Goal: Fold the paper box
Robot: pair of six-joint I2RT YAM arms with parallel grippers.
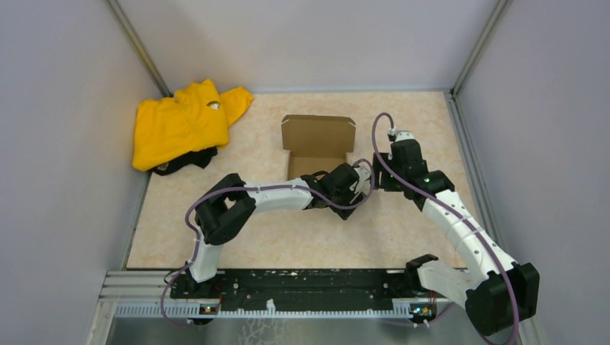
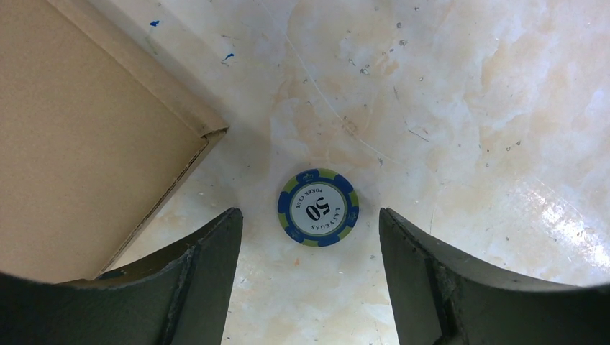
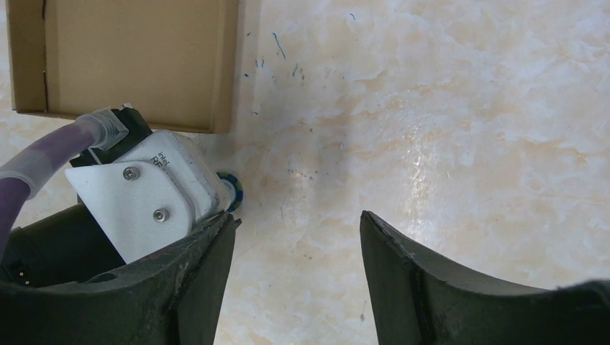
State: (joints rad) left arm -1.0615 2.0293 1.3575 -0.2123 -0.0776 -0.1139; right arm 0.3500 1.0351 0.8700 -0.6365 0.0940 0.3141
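Grey walls (image 1: pixel 302 43) enclose a marbled beige desk (image 1: pixel 288 237); the open, plain brown paper box (image 1: pixel 317 144) lies just beyond the left hand (image 1: pixel 357 184). Left wrist: that hand released, straddling a poker chip (image 2: pixel 317 207) marked "LAS VEGAS POKER CLUB 50", box corner leftward. Right wrist: right hand (image 3: pixel 298 223) released, empty; box beyond-left; "intel" on a camera housing (image 3: pixel 144 194).

Box (image 1: pixel 317 147) sits mid-desk (image 1: pixel 302 237). Garment (image 1: pixel 183 122) lies well to its left, in the far corner. Chip (image 2: pixel 317 207) lies on the desk just off the box's near right corner, between my left claw's (image 2: pixel 309 215) fingers, untouched. My right claw (image 3: pixel 298 215) hangs just right of it.
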